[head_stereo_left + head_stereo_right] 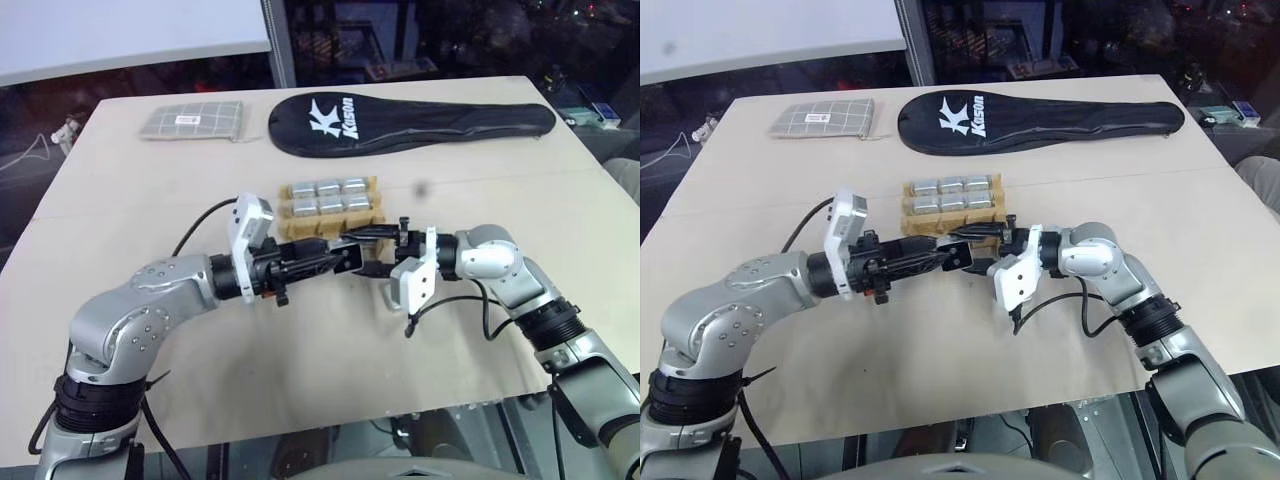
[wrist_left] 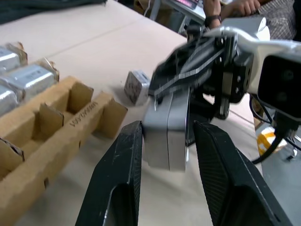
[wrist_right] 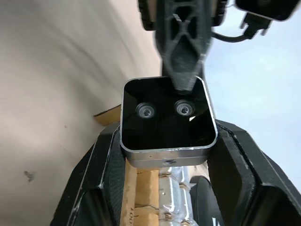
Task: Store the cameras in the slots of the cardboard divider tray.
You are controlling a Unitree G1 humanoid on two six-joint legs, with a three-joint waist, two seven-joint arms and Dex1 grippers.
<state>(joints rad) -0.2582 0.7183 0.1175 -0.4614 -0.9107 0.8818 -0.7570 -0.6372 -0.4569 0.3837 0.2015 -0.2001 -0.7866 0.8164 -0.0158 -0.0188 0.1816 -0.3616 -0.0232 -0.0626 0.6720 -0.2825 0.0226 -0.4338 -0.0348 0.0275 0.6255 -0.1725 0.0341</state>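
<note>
Mid handover; my right gripper point(image 3: 164, 155) clamps camera point(image 3: 165, 121); left gripper point(image 2: 167, 155) narrowed around it, grip unclear; next, front-row slot in tray point(image 1: 300, 228).

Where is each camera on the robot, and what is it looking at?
Head views: from the head, down over the table, both arms, the cardboard divider tray.
Left wrist view: along the left end effector at a camera between its fingers.
Right wrist view: along the right end effector, shut on that camera.
Shared: both wrist views show this camera and the tray.
</note>
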